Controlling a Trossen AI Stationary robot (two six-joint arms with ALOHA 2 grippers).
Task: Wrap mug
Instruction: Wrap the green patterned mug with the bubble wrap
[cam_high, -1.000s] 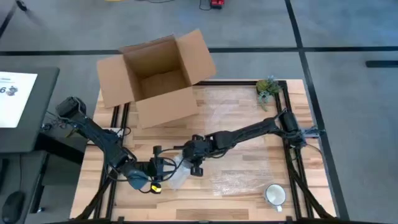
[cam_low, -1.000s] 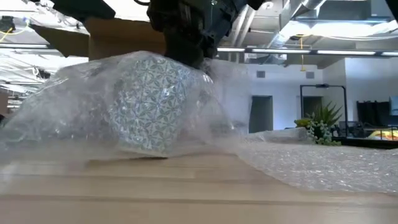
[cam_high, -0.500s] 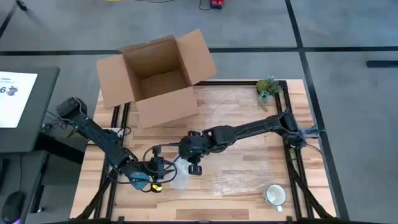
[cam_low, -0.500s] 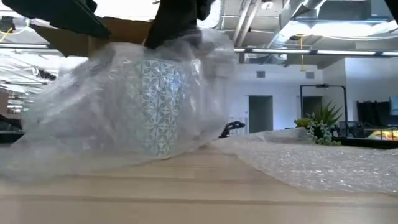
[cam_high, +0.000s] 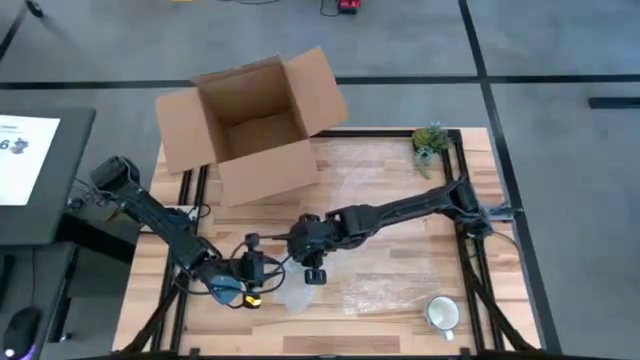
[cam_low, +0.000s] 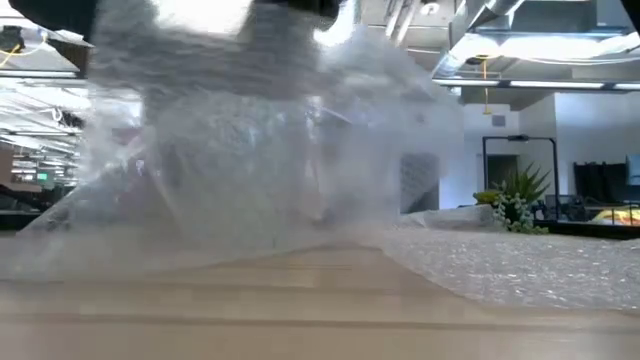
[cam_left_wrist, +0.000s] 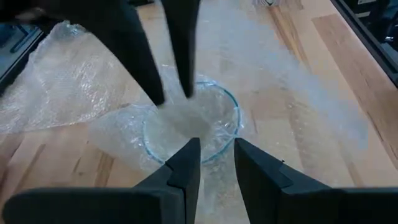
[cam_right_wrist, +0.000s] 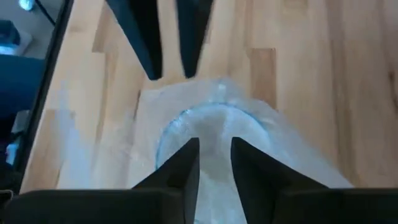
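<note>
The mug (cam_left_wrist: 231, 107) stands mouth up under clear bubble wrap (cam_left_wrist: 74, 93), and only its round rim shows through the film. My left gripper (cam_left_wrist: 216, 149) and my right gripper (cam_right_wrist: 214, 149) face each other across it, each open at its own side of the rim. In the high view they meet left of the table's middle, left gripper (cam_high: 262, 268) and right gripper (cam_high: 298, 248). In the low view the wrapped bundle (cam_low: 250, 150) is blurred. The wrap's loose skirt (cam_low: 150, 255) lies on the table. My left gripper is open, its two fingers apart above the bubble wrap where it covers the near side of the mug's rim (cam_left_wrist: 208, 134), slanting down from the table's left. Whether the mug's wall is between the fingers I cannot tell. My right gripper is open, its two fingers apart above the wrap at the opposite side of the rim (cam_right_wrist: 211, 127), slanting down from the table's right. The film runs slack from there over the mug's mouth. Whether the wall is between them I cannot tell.
An open cardboard box (cam_high: 255, 120) stands at the table's far left. A second, white mug (cam_high: 442, 313) sits near the front right corner, a small plant (cam_high: 431, 140) at the far right. The rest of the bubble wrap sheet (cam_high: 385, 290) lies spread toward the right.
My right gripper and my left gripper have hardly moved sideways. The wrapped mug lay on its side. It has since been tipped upright and risen, with more wrap drawn up and over it.
</note>
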